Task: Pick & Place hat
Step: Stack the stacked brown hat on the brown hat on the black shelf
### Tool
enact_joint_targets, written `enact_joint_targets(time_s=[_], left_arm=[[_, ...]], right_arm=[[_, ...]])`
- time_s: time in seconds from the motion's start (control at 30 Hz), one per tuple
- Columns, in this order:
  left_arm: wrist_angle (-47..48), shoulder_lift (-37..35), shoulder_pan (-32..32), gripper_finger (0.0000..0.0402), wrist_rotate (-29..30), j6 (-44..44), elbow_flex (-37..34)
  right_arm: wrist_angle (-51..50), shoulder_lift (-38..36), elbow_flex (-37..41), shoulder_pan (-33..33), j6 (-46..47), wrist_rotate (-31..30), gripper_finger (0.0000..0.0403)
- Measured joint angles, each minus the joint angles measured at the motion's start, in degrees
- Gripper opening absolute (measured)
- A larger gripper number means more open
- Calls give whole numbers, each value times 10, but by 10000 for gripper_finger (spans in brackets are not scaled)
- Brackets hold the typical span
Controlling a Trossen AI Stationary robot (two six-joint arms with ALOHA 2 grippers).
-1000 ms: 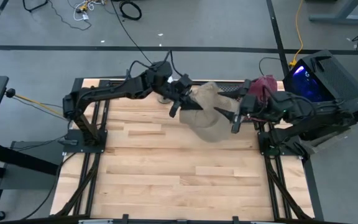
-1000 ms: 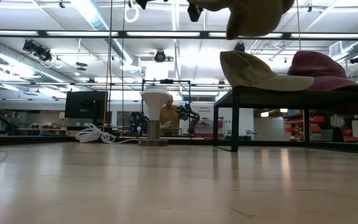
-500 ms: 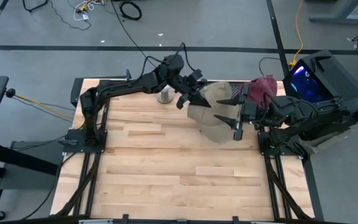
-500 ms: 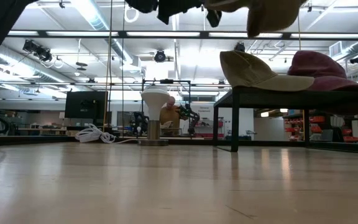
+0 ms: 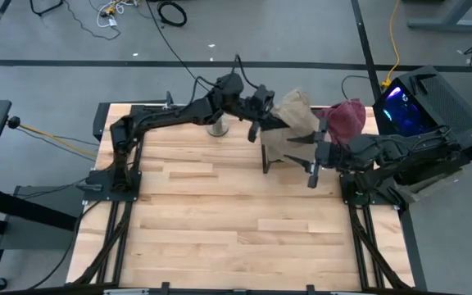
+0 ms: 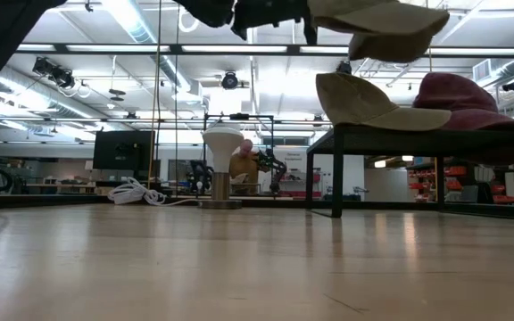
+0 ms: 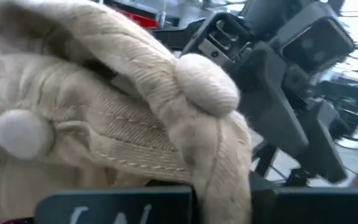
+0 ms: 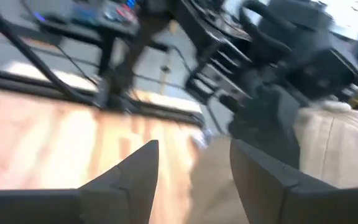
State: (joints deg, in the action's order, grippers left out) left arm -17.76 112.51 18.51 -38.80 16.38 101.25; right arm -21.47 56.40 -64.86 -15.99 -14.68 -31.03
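Note:
My left gripper (image 5: 265,123) reaches in from the table's left and is shut on a beige hat (image 5: 292,123), high above the far right part of the table. The low view shows this hat (image 6: 377,18) at the top edge, above a black rack (image 6: 418,134). It fills the left and middle of the left wrist view (image 7: 104,124). My right gripper (image 5: 306,160) stands open just right of the hat, pointing left; in its own view (image 8: 194,168) beige cloth shows between the fingers. A second beige cap (image 6: 364,100) and a maroon hat (image 5: 347,117) rest on the rack. My left gripper holds the beige hat by bunched cloth at its left side (image 5: 275,124), coming roughly level from the table's left. The fingers themselves show beside the folds of cloth (image 7: 185,124). The hat is lifted clear of the table and its lower part hangs below the hold.
A white stand (image 5: 217,127) sits on the far part of the table, left of the hat. The wooden table top (image 5: 220,221) lies bare toward the near edge. A black box with a lit screen (image 5: 420,102) stands off the table's right side.
My left gripper has carried the beige hat toward the table's right and far edge, closer to the rack. The hat has turned: it lay spread wide seen from above, and now it looks narrow and bunched. My right gripper has stayed about where it was.

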Motion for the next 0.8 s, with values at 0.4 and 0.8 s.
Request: enact_joint_targets(time_s=[0.4, 0.8], left_arm=[[-73, 59, -14, 9, 77, 40, 0], [-11, 67, -10, 10, 107, 24, 0]], right_arm=[[-50, -7, 0, 0, 33, -89, 168], [-86, -5, 0, 34, 119, -109, 139]])
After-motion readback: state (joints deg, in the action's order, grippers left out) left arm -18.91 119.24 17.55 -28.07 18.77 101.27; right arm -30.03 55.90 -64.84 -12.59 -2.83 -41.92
